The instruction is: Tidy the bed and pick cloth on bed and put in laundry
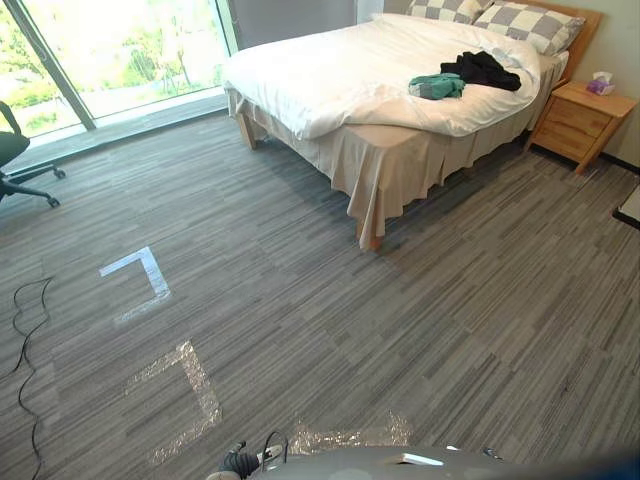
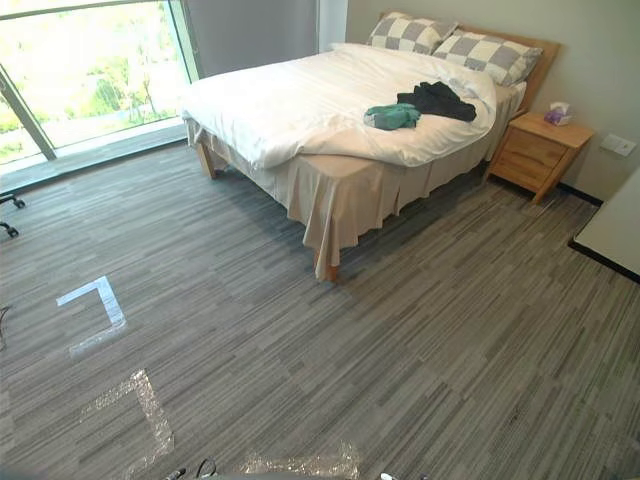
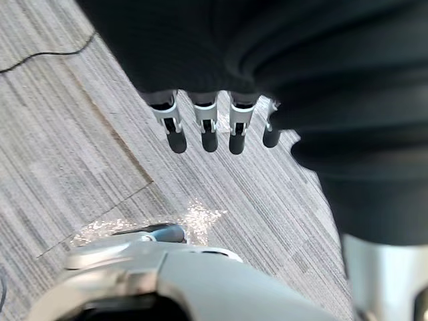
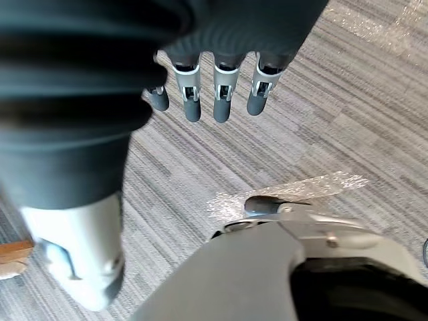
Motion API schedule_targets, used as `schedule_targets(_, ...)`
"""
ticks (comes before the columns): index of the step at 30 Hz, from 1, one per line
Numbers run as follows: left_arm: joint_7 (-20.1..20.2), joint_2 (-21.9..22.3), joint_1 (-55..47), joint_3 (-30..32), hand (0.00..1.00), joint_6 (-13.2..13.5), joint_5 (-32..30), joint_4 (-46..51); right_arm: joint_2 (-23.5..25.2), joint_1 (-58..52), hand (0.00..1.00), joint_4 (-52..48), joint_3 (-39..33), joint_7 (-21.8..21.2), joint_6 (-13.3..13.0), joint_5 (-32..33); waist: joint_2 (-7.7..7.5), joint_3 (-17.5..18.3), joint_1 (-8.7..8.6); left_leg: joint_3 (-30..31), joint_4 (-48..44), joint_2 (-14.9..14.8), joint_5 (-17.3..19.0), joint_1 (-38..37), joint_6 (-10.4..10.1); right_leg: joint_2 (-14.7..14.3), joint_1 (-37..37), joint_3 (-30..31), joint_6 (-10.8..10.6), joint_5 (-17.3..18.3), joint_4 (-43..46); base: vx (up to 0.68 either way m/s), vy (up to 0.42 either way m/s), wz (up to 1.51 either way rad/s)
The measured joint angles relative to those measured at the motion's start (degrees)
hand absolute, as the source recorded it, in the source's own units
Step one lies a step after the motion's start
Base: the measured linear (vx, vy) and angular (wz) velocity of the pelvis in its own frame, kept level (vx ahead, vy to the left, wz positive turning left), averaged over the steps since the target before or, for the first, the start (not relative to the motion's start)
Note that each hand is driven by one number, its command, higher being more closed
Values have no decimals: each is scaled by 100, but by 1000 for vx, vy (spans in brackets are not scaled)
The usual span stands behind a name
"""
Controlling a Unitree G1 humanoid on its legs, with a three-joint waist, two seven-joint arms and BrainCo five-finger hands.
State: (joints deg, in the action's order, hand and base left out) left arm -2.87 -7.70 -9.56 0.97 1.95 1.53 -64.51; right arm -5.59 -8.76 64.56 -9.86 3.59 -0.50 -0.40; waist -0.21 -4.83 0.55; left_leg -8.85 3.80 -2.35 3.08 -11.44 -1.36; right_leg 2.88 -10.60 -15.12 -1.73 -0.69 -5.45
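Left eye view, biggest first: grey striped carpet floor (image 1: 420,330), wide across the whole near half. Beyond it, large wooden-framed bed (image 1: 330,80) under a white duvet, with a beige skirt hanging down the near side and the foot end. At the far left, tall glass window wall (image 1: 120,50), greenery outside. Just beside the bed's head end, on the right, small light wooden nightstand (image 1: 580,120) with drawers. At the head of the bed, two grey-and-white checked pillows (image 1: 530,25) against the wooden headboard. At the left edge, part of a dark office chair (image 1: 15,160).

On the duvet, near the pillows and toward the nightstand side: black crumpled cloth (image 1: 483,68), and just beside it toward the foot end, teal bunched cloth (image 1: 437,86). Both well apart from either hand.

On the carpet, white tape corner (image 1: 140,275), with shiny clear tape marks (image 1: 190,390) nearer. On the nightstand top, pale tissue box (image 1: 600,84).

Left wrist view: left hand (image 3: 209,130) above the carpet, fingers straight and pointing down, nothing held. Right wrist view: right hand (image 4: 223,100) likewise over the carpet, fingers straight, empty.
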Motion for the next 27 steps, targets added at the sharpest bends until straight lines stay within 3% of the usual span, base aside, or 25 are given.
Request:
schedule_targets(7, 5, -27, 27, -53, 0, 80, -12, 2, 25, 81, 0, 54, -75, -5, 2, -102, -26, -68, 5, -39, 133, 34, 16, -133, -33, 25, 1, -12, -136, 27, -4, 44, 14, -2)
schedule_targets(22, 3, -96, 137, -151, 0, 84, -107, 0, 104, 211, 0, 105, -312, -22, 8, -97, -98, -190, -9, -152, 164, 46, 10, -3, -15, 43, 192, -12, -140, 58, 13, -29, -14, -3)
schedule_targets(25, 3, -95, 174, -159, 0, 81, -109, 0, 140, 216, 0, 86, -536, -65, 11, -91, -83, -277, -64, -159, 120, 34, 11, 52, -8, 140, 535, -12, -146, 413, 769, 11, -2, 1)
schedule_targets(27, 2, -106, 172, -159, 0, 79, -107, -2, 176, 210, 0, -15, -575, -66, 12, -88, -101, -286, -93, -189, 112, 44, 34, 17, -9, 250, 781, -63, -260, 656, 1369, 40, 9, -6)
